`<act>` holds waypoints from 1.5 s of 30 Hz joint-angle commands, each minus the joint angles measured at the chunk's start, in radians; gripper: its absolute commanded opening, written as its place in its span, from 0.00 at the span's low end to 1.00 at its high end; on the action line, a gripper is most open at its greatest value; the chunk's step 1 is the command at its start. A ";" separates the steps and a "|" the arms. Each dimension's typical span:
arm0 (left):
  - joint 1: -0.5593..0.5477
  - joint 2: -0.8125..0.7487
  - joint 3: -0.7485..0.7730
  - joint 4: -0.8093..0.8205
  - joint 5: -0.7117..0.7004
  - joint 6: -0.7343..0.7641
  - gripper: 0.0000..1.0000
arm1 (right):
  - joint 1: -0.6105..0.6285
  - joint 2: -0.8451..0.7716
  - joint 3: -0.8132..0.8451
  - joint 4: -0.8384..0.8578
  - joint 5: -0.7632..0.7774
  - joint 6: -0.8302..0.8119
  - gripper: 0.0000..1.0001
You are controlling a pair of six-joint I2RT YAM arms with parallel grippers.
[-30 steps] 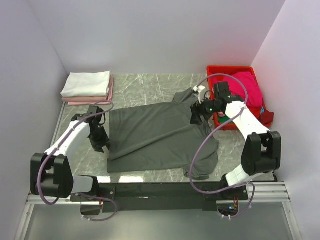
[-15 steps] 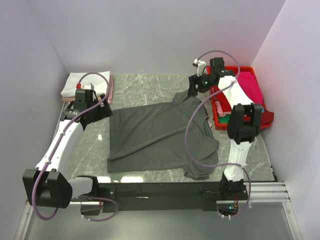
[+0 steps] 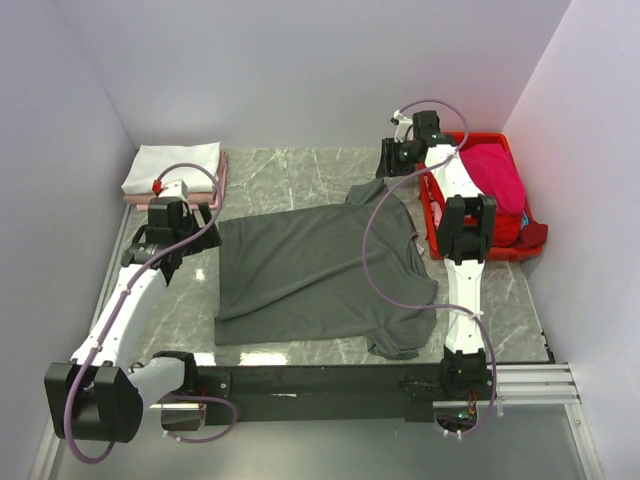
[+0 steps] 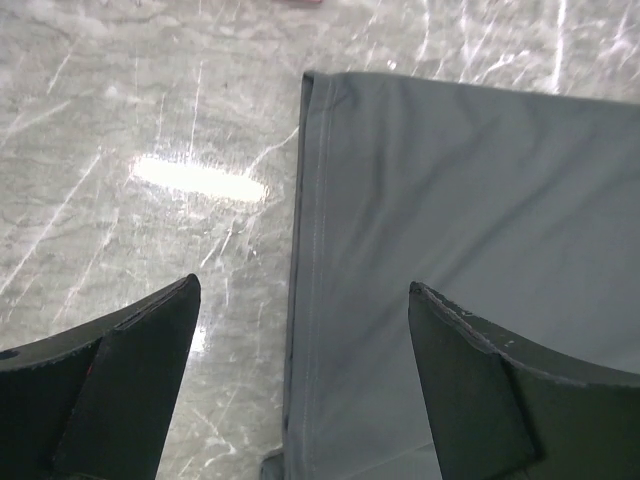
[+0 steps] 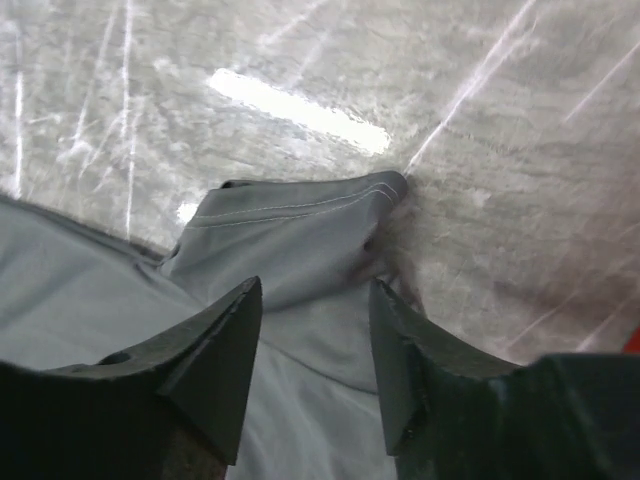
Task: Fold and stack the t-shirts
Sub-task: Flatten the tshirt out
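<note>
While the charcoal t-shirt (image 3: pixel 310 270) lies spread flat, the left gripper (image 4: pixel 302 288) hangs wide apart and empty, with the hem (image 4: pixel 300 200) running right under its gap. Meanwhile the right gripper (image 5: pixel 315 290) is partly apart, nothing clamped, with the sleeve (image 5: pixel 300 225) just below its tips.

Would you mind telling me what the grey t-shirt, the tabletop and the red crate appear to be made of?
Grey t-shirt: soft matte knit cloth, judging by its stitched hem and limp folds. Tabletop: glossy marble-look surface, veined and mirroring the lights; possibly laminate. Red crate: likely rigid moulded plastic, uniform colour, straight rim.
</note>
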 commanded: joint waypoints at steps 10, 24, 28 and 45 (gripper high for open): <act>0.003 0.032 0.019 0.054 0.010 0.032 0.87 | -0.009 0.075 0.104 0.026 0.035 0.116 0.49; 0.003 0.030 0.017 0.052 -0.001 0.029 0.87 | -0.008 0.098 0.144 0.008 0.061 0.149 0.31; 0.003 0.030 0.014 0.055 -0.003 0.029 0.87 | -0.006 0.104 0.151 -0.007 0.069 0.149 0.32; 0.003 0.041 0.017 0.052 -0.010 0.027 0.86 | -0.005 0.146 0.188 -0.070 0.049 0.178 0.32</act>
